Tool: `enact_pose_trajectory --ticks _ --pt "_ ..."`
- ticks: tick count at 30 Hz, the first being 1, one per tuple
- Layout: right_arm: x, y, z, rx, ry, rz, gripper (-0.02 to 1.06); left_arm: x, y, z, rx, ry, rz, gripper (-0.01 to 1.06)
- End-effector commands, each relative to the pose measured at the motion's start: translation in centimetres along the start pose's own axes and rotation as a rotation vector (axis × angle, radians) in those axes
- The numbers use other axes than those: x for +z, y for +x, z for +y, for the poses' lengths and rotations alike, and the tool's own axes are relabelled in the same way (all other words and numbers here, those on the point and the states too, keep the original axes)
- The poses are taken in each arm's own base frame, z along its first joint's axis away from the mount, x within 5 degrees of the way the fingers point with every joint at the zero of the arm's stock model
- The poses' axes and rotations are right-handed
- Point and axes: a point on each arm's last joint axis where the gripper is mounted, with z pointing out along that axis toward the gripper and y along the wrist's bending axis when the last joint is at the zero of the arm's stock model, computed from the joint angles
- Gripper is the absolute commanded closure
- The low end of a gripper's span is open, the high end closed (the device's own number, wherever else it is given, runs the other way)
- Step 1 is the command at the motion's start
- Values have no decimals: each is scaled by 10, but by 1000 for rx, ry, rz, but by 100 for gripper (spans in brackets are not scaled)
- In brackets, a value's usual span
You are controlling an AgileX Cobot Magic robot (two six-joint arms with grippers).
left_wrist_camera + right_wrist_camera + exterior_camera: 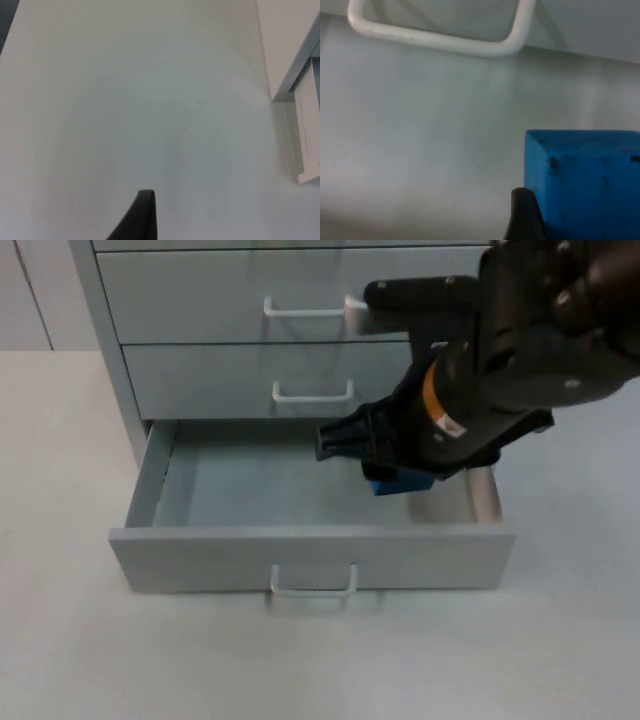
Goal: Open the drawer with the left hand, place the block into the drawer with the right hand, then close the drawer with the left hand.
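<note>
The grey cabinet's bottom drawer is pulled out, its floor bare on the left. My right gripper reaches down into the right part of the drawer and is shut on the blue block. In the right wrist view the blue block sits tight against a black fingertip, low over the drawer floor. My left gripper waits over bare white table to the left of the cabinet, away from the drawer.
Two shut drawers with white handles stand above the open one, and one such handle is close ahead of the right gripper. The open drawer's front carries a white handle. White table lies in front and on both sides.
</note>
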Motion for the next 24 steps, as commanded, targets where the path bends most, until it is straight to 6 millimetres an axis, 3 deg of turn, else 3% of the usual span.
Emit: enact_pose_trajectory --ticks 1,9,16,20,21,24 --pt "5 0 3 6 0 -9 105 -1 0 0 -11 5 -15 5" --pt "35 19 4 53 29 25 105 -1 0 0 -11 5 -15 5" --pt "41 24 6 46 18 35 99 -1 0 0 -5 6 -15 5" --pt "41 24 6 46 13 36 73 -1 0 0 -5 6 -15 5" --pt "41 24 6 46 13 36 73 -1 0 0 -5 6 -15 5" --pt "41 24 6 48 14 36 46 -1 0 0 -5 6 -15 5"
